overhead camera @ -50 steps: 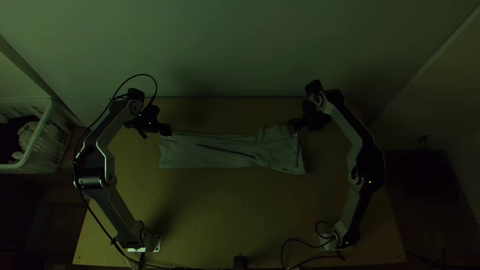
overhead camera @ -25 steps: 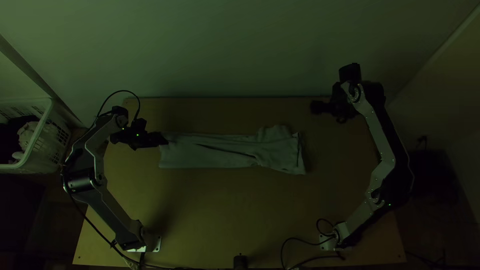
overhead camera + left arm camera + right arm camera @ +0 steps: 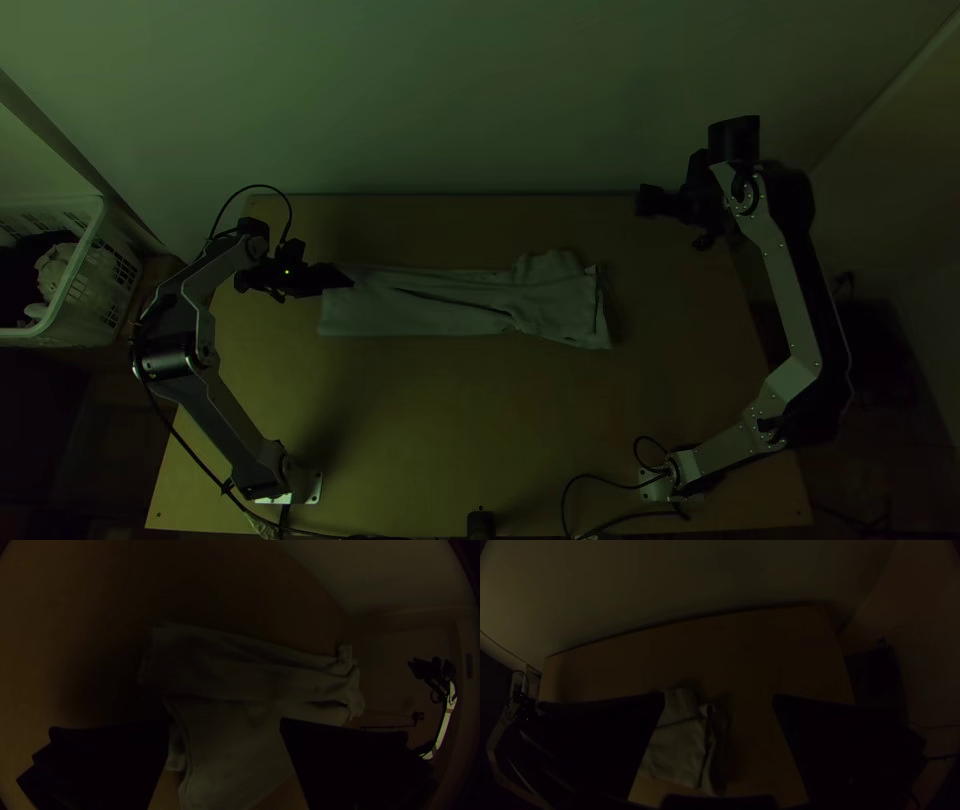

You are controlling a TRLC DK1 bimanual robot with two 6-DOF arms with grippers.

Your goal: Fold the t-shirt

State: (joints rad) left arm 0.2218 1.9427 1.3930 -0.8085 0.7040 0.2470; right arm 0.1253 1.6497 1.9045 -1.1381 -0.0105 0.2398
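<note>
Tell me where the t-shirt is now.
In the top view, the t-shirt lies in a long strip on the table, in the middle of its far half, the left end by the left gripper.

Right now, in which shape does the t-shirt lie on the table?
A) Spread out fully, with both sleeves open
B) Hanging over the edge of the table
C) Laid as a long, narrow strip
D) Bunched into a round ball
C. The t-shirt lies lengthwise across the table as a creased strip, much longer than it is wide, a little broader toward the right arm's side.
</note>
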